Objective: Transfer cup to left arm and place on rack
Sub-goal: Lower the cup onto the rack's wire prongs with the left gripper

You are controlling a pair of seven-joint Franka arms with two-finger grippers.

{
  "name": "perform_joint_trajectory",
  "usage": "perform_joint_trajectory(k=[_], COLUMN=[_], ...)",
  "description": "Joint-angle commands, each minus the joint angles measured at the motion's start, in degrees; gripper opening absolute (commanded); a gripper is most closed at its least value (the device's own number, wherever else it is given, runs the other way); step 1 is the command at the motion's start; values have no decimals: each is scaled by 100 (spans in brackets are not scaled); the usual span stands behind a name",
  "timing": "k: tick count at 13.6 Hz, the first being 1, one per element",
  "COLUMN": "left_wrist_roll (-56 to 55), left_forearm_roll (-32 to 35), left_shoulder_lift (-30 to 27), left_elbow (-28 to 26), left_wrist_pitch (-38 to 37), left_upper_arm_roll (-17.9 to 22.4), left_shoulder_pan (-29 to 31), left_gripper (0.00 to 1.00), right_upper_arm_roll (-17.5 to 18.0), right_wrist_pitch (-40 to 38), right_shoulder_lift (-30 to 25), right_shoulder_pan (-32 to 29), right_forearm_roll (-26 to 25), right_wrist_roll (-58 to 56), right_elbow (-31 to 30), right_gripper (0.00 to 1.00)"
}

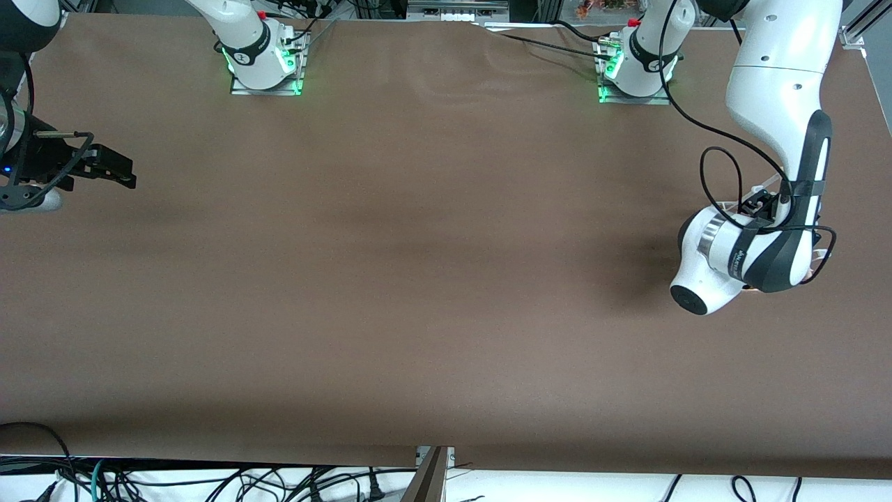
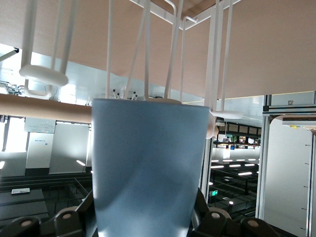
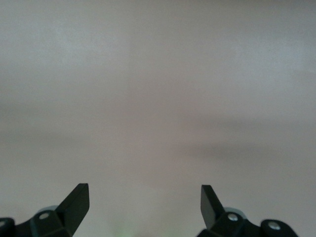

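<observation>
Cup (image 2: 148, 163) sits pinched in the left tool (image 2: 145, 219), rim against the rack (image 2: 148, 54) wires and its wooden dowel (image 2: 39, 106), at the left arm's end of the desk (image 1: 418, 279). Looks light, thin-walled, smooth and tapered: likely slips or flexes if squeezed hard, so mid-wall grip is safest. Only the left wrist view shows the cup; in the front view the left arm (image 1: 773, 139) hides it and most of the rack. Right tool (image 3: 143, 200) waits spread, empty, over the desk's other end.
</observation>
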Motion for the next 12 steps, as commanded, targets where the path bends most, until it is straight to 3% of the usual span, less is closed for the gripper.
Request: perform_joint_trajectory(k=[1,12], left_wrist_roll=[-39,-92], left_forearm_roll=[158,70], left_shoulder_lift=[34,78], left_elbow=[-71,-265], left_wrist_pitch=[52,271], left_upper_arm_roll=[-44,-70], left_shoulder_pan=[5,-4], left_gripper=[6,12], right_upper_arm_roll=[41,41], right_wrist_pitch=[0,0], right_shoulder_lift=[-37,-37], right_shoulder_pan=[-81,-72], right_forearm_roll=[109,109], right_wrist_roll=[53,53], right_elbow=[9,18], right_gripper=[100,100])
